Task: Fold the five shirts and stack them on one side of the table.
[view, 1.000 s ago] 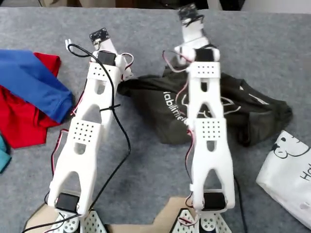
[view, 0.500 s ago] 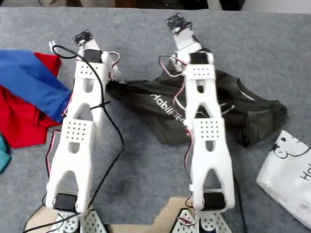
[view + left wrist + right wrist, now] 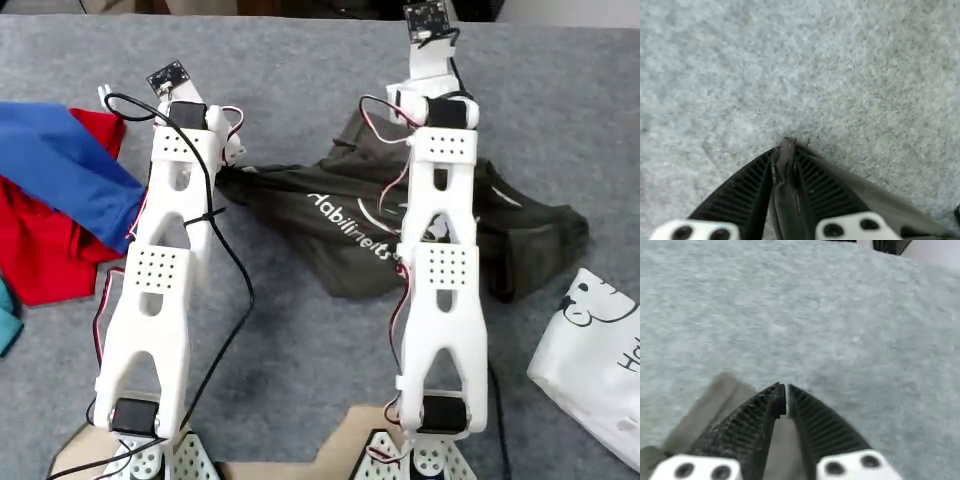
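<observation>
A dark olive shirt with white print lies crumpled mid-table, held by the left arm only. My left gripper is shut on a fold of that shirt at its left corner, low over the grey cloth. Farther back on the table, my right gripper is shut and empty. In the high view each arm covers its own gripper. A blue shirt lies over a red shirt at the left. A white printed shirt lies at the right front.
A grey cloth-covered table has open room along its far side and at the far right. A teal bit of cloth peeks in at the left edge. The arm bases stand at the near edge on brown board.
The left arm pulled its shirt corner leftward, then held still. The right arm first shifted left, then swung right and farther back.
</observation>
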Motion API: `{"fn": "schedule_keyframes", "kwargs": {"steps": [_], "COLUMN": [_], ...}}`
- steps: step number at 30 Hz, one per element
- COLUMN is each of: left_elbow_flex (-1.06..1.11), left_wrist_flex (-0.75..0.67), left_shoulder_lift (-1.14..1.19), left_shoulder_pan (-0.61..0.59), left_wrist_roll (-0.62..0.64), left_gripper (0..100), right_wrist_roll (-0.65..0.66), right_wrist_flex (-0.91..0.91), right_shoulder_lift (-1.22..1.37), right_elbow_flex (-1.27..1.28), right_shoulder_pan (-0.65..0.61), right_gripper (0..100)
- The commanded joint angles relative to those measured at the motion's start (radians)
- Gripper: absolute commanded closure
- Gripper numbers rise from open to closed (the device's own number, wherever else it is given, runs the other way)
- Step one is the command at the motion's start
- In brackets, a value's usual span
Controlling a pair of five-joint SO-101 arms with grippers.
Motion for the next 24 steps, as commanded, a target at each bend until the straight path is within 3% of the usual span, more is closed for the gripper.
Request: {"fn": "schedule_keyframes", "kwargs": {"steps": [1,7,11,17,24], "left_elbow_flex": [-0.057,-0.051,-0.051,-0.051,-0.051], "left_wrist_flex": [-0.002,-0.028,-0.029,-0.028,-0.023], "left_shoulder_lift": [-0.013,-0.012,-0.012,-0.012,-0.012], "left_shoulder_pan": [-0.026,-0.026,-0.026,-0.023,-0.023], "left_wrist_roll": [-0.002,-0.003,-0.003,-0.005,-0.005], "left_gripper": [98,98,98,98,98], "right_wrist_roll": [-0.012,-0.133,-0.055,0.003,0.044], "right_wrist_flex": [0.037,0.284,0.414,0.624,0.632], "right_shoulder_lift": [-0.022,-0.045,-0.048,-0.048,-0.051], "right_elbow_flex": [0.013,0.031,0.085,0.053,0.058], "right_shoulder_pan": [-0.058,-0.081,-0.079,-0.065,0.035], "right_gripper": [78.2,76.8,79.4,97.2,99.2]}}
